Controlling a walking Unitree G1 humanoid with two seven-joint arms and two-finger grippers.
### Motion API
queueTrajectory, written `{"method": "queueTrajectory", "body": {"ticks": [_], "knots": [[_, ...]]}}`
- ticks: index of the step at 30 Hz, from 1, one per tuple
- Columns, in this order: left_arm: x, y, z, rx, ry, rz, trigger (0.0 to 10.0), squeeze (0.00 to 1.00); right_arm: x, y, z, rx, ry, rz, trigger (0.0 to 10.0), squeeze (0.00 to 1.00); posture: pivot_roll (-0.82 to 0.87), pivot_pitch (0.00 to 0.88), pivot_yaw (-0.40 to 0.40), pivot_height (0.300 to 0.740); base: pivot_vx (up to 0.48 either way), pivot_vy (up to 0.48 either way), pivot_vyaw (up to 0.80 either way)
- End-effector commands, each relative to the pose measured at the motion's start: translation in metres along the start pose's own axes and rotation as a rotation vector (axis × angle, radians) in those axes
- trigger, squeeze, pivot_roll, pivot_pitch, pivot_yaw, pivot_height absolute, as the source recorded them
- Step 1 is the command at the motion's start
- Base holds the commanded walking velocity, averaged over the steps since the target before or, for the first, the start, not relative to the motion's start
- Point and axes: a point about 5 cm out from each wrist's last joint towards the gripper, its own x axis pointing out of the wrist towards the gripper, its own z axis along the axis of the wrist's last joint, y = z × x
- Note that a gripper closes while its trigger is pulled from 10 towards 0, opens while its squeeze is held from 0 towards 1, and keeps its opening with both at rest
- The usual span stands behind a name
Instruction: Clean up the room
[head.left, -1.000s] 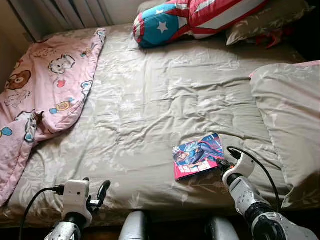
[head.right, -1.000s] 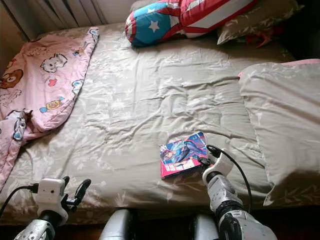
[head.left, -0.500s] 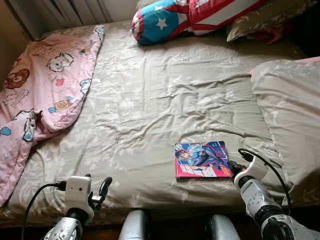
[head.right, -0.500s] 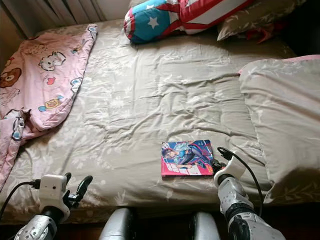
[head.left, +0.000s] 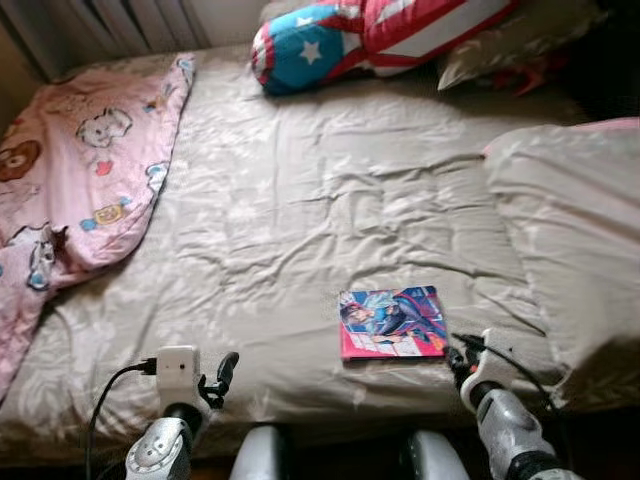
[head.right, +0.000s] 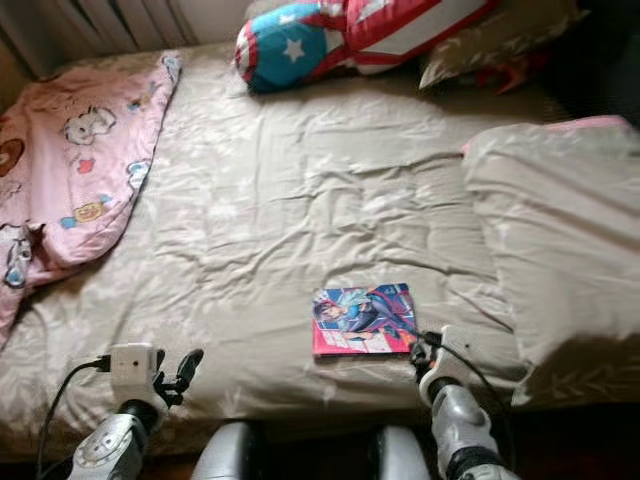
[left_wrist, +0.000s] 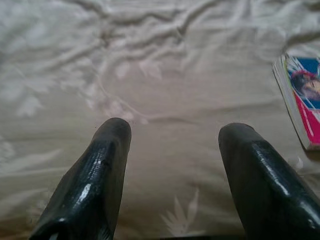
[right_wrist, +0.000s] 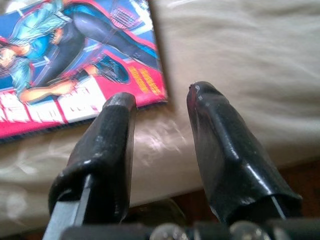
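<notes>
Backing away from the comic book (head.left: 391, 322) on the bed (head.left: 300, 200); right gripper (right_wrist: 160, 107) sits just off its corner, fingers apart, empty. Left gripper (left_wrist: 172, 132) gaping too, hovering left of the book. Next I'd draw right further back and leave the book there

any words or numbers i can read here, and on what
Book cover: large white lettering on the pink band and small yellow print beside it, both too blurred to read.
Star pillow: a white star, no words.
Pink blanket: cartoon animals, no readable text.
</notes>
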Motion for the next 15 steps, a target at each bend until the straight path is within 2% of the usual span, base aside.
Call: {"method": "queueTrajectory", "body": {"ticks": [1,4,9,13,14,15], "knots": [[0.001,0.0,-0.013,0.021,0.053,0.005,10.0,0.0,-0.006,-0.004,-0.012,0.03,0.017,-0.031,10.0,0.0,0.01,0.037,0.039,0.646,0.0,0.0,0.0],[0.005,0.0,-0.021,0.029,0.095,0.002,10.0,0.0,-0.015,-0.01,-0.034,0.007,0.096,-0.093,10.0,0.0,-0.01,0.007,0.029,0.661,0.0,0.0,0.0],[0.01,0.002,-0.038,0.046,0.194,0.014,10.0,0.0,-0.028,-0.009,-0.064,0.007,0.216,-0.112,10.0,0.0,-0.03,0.0,0.02,0.686,0.0,0.0,0.0],[0.008,0.001,-0.051,0.067,0.268,0.021,10.0,0.0,-0.034,-0.007,-0.078,-0.054,0.298,-0.099,10.0,0.0,-0.03,0.0,0.012,0.701,0.0,0.0,0.0],[0.006,-0.001,-0.059,0.079,0.307,0.021,10.0,0.0,-0.037,-0.007,-0.085,-0.057,0.33,-0.11,10.0,0.0,-0.03,0.0,0.011,0.706,0.0,0.0,0.0],[0.006,-0.001,-0.059,0.079,0.307,0.021,10.0,0.0,-0.037,-0.007,-0.085,-0.057,0.33,-0.11,10.0,0.0,-0.03,0.0,0.011,0.706,0.0,0.0,0.0]]}}
